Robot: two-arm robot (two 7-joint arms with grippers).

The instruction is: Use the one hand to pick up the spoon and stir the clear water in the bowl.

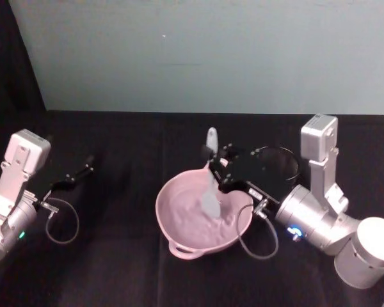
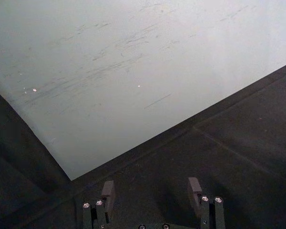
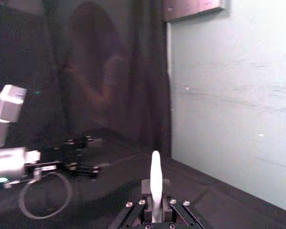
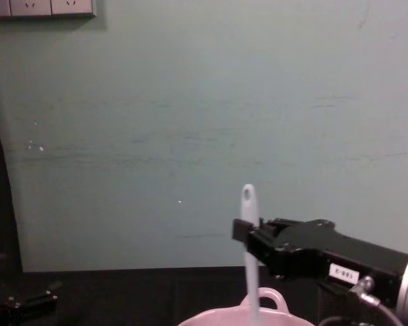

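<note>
The pale pink bowl (image 1: 160,208) sits mid-table, with a loop handle (image 1: 185,251) on its near rim. The white spoon (image 1: 210,192) stands nearly upright, its blade down inside the bowl and its holed tip (image 1: 212,136) pointing up. My right gripper (image 1: 219,167) reaches in from the right and is shut on the spoon's handle above the bowl's far rim. The chest view shows the spoon (image 4: 249,210) clamped in the right gripper (image 4: 248,234) above the bowl (image 4: 285,320). In the right wrist view the handle (image 3: 155,174) rises between the fingers. My left gripper (image 2: 151,191) is open and holds nothing.
A black wire-mesh cup (image 1: 283,161) stands just behind the right gripper. The left arm (image 1: 16,185) rests at the table's far left with a looped cable (image 1: 63,220) beside it. A pale wall (image 1: 205,57) closes off the back edge of the black table.
</note>
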